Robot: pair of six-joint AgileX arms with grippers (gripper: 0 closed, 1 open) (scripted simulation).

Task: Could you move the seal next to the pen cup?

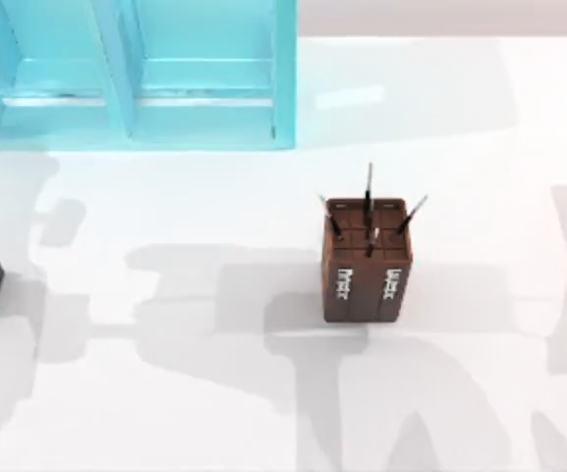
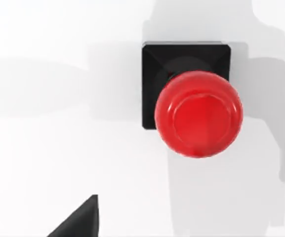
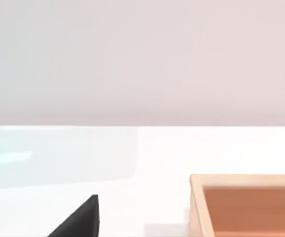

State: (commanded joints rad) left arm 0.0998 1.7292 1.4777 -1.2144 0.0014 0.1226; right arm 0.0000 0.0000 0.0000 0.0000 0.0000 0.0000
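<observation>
Okay, left claw [image 2: 78, 222] hangs above the seal [image 2: 191, 103]; only a dark tip of it shows, so can't tell if it's apart or together. Seal stands upright on the table [image 2: 43, 148], red knob up, nothing touching it. Probably near the table's left edge, well apart from the pen cup [image 1: 367, 261], which stands mid-table, right of centre. To do it well: centre over the knob, come straight down, clamp the knob squarely, lift clear before crossing. Set down just beside the cup, off its pens. Right claw [image 3: 78, 222] is parked by a wooden tray [image 3: 246, 197], state can't tell. Teal cabinet [image 1: 136, 88] at the far edge.
</observation>
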